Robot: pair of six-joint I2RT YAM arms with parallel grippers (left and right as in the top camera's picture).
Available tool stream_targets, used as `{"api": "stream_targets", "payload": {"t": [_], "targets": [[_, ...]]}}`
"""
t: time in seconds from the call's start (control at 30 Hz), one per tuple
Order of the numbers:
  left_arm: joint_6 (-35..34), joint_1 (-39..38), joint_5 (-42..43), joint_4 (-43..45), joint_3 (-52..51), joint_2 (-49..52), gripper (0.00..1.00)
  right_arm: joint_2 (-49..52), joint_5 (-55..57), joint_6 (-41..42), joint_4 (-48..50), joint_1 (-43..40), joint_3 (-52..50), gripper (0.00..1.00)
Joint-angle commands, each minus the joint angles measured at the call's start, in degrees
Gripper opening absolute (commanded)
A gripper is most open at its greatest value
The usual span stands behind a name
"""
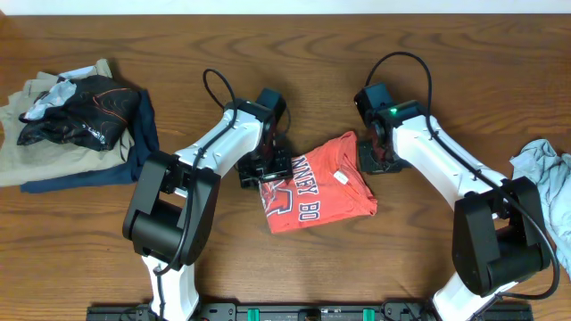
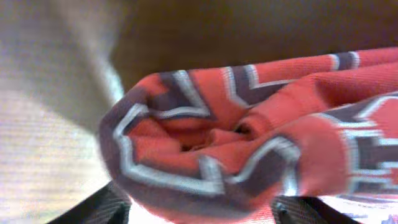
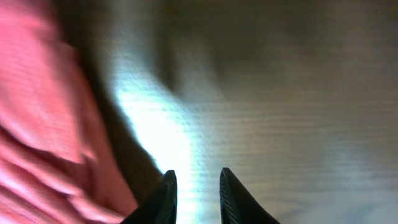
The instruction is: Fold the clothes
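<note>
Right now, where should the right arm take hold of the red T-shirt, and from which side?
Probably its right edge, near the far corner: the T-shirt lies folded flat, so stacked layers give a lip there. Come in low from the right, where the right gripper sits beside it, jaws slightly apart and empty. The left gripper is at the bunched left edge.

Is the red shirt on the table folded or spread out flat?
Folded. The red shirt lies as a compact rectangle on the table, and the left wrist view shows its layers doubled over at the edge.
</note>
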Motion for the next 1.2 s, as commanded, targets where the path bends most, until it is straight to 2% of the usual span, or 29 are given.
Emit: {"api": "stream_targets", "payload": {"t": [0.0, 0.1, 0.2, 0.23, 0.27, 0.43, 0.5, 0.6, 0.7, 0.93, 1.07, 1.17], "targets": [[2.3, 0.9, -4.1, -2.2, -0.5, -2.3, 0.67, -2.9, 1.3, 0.0, -0.5, -0.7, 0.2, 0.24], [2.3, 1.0, -6.1, -2.0, -0.5, -8.2, 0.68, -6.1, -0.5, 0.0, -0.2, -1.7, 0.2, 0.26], [2.3, 1.0, -10.1, 1.5, -0.5, -14.7, 0.68, -10.2, -4.9, -0.1, 0.5, -3.0, 0.2, 0.32], [2.3, 1.0, -11.7, 3.1, -0.5, -16.2, 0.75, -11.4, -7.4, -0.4, 0.8, -3.3, 0.2, 0.32], [2.3, 1.0, -13.8, 5.1, -0.5, -17.7, 0.76, -12.5, -10.5, -1.3, 0.9, -3.3, 0.2, 0.31], [3.1, 1.0, -16.2, 13.4, -0.6, -18.5, 0.75, -13.5, -24.5, -7.5, 0.7, -1.4, 0.2, 0.29], [3.1, 1.0, -16.1, 14.3, -0.6, -17.1, 0.7, -12.5, -27.4, -8.3, -0.1, 0.0, 0.2, 0.28], [4.2, 1.0, -13.5, 14.3, -0.6, -14.1, 0.64, -10.7, -27.6, -8.3, -1.4, 2.3, 0.0, 0.28], [6.3, 1.0, -10.2, 14.1, -0.6, -10.6, 0.64, -8.5, -27.6, -8.2, -1.7, 4.5, -0.6, 0.27], [6.3, 1.0, -10.1, 8.1, -0.6, -4.0, 0.63, -3.7, -27.3, -7.8, -1.9, 8.1, -2.9, 0.27], [6.3, 0.8, -10.1, 2.5, -0.7, -1.2, 0.61, -1.6, -23.6, -7.7, -1.4, 8.2, -5.0, 0.26], [6.3, 0.8, -7.6, -1.5, -1.4, 0.6, 0.58, -0.5, -16.2, -6.3, -0.7, 7.4, -6.3, 0.26]]}}
